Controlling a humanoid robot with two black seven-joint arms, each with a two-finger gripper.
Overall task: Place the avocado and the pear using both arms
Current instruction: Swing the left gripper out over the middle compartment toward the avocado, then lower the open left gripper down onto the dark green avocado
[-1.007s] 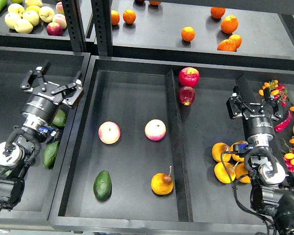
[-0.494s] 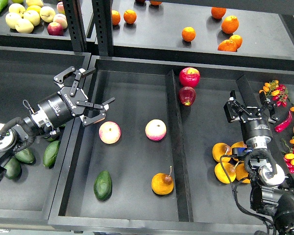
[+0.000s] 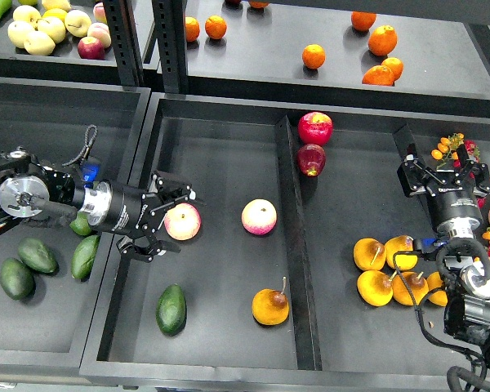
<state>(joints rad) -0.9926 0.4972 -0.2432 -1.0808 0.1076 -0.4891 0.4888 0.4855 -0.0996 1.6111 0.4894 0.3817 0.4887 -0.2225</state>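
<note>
The dark green avocado (image 3: 171, 309) lies at the front left of the middle tray (image 3: 220, 155). The yellow-orange pear (image 3: 270, 306) with its brown stem lies to its right, near the divider. My left gripper (image 3: 175, 220) reaches in sideways from the left, open, with its fingers above and below a pink-and-cream apple (image 3: 184, 222). It is well behind the avocado. My right gripper (image 3: 443, 170) is open and empty over the right bin, far from both fruits.
A second pink-and-cream apple (image 3: 259, 216) lies mid-tray. Two red apples (image 3: 314, 128) lie just right of the divider (image 3: 298, 245), at the back. Lighter avocados (image 3: 37, 255) lie in the left tray, and several yellow-orange pears (image 3: 369, 254) in the right bin. Shelves with oranges (image 3: 314, 56) stand behind.
My left arm has swung down and to the right, from above the left tray into the middle tray, ending at the apple. My right gripper has shifted slightly right.
</note>
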